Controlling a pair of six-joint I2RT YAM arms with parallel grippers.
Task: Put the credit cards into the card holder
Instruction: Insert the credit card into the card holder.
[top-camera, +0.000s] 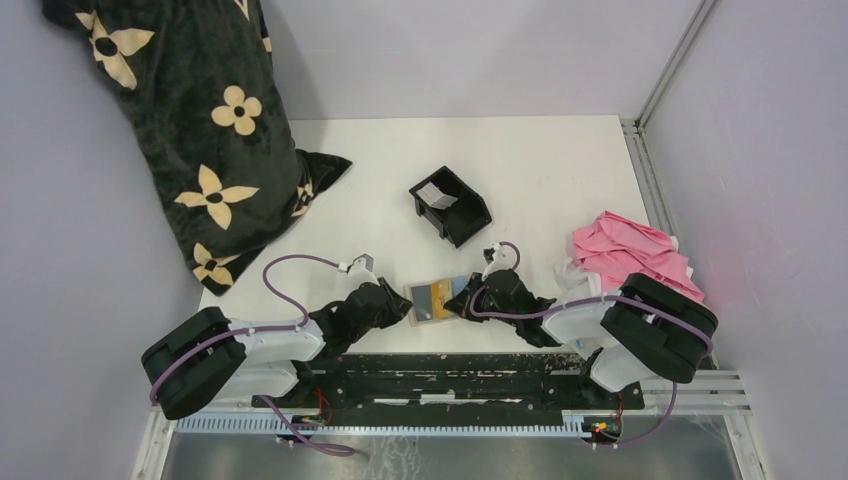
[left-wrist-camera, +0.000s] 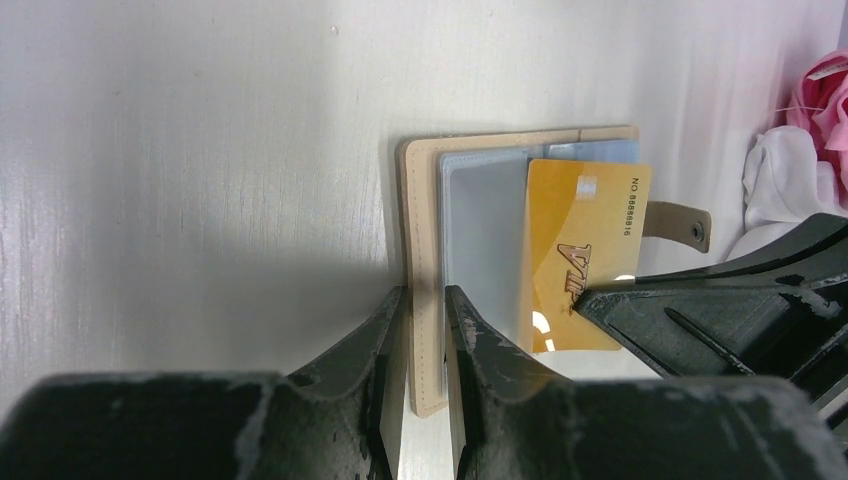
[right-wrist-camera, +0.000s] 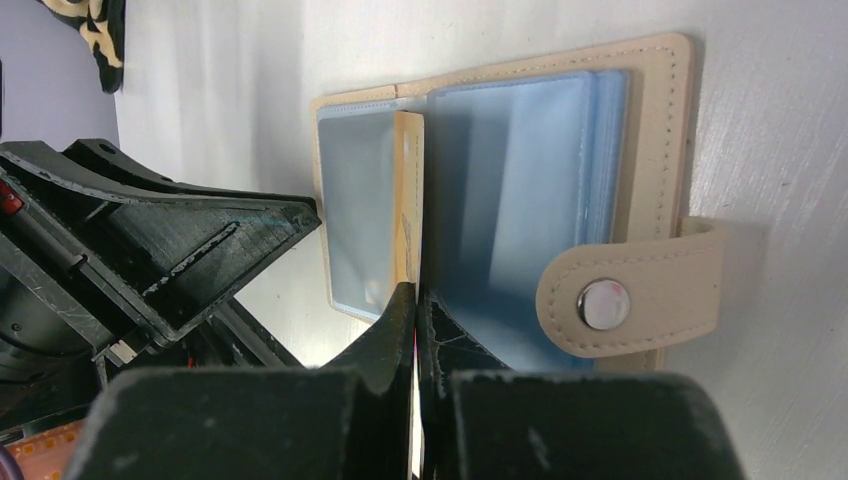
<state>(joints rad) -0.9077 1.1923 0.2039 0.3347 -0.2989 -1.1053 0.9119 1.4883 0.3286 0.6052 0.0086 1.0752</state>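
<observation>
gold card (left-wrist-camera: 585, 250) is held tilted over the open holder (left-wrist-camera: 415, 200), which lies flat on the white tabletop (left-wrist-camera: 200, 150) at the near edge, between the two arms. left pincer (left-wrist-camera: 425, 305), its jaws drawn narrow, pinches the left edge of the holder's tan cover, apparently to pin the wallet down and hold it spread for the other arm. right pincer (right-wrist-camera: 415, 295), jaws pressed together, grips the gold card by one end and aims its free end at the clear sleeves (right-wrist-camera: 510, 170) beside the fold. the tilt looks chosen so the leading edge can find a pocket mouth. whether that edge has entered a sleeve cannot be told from these views, and the card is plainly not seated. snap tab (right-wrist-camera: 640, 290) hangs loose off the cover's outer edge, clear of the sleeves. farther back, mid-table, a black tray (top-camera: 475, 225) holds what looks like a pale card (top-camera: 437, 195), apparently still to be fetched. pink cloth (top-camera: 630, 255) sits to the right, and a black flowered cushion (top-camera: 200, 130) leans in the far left corner.
</observation>
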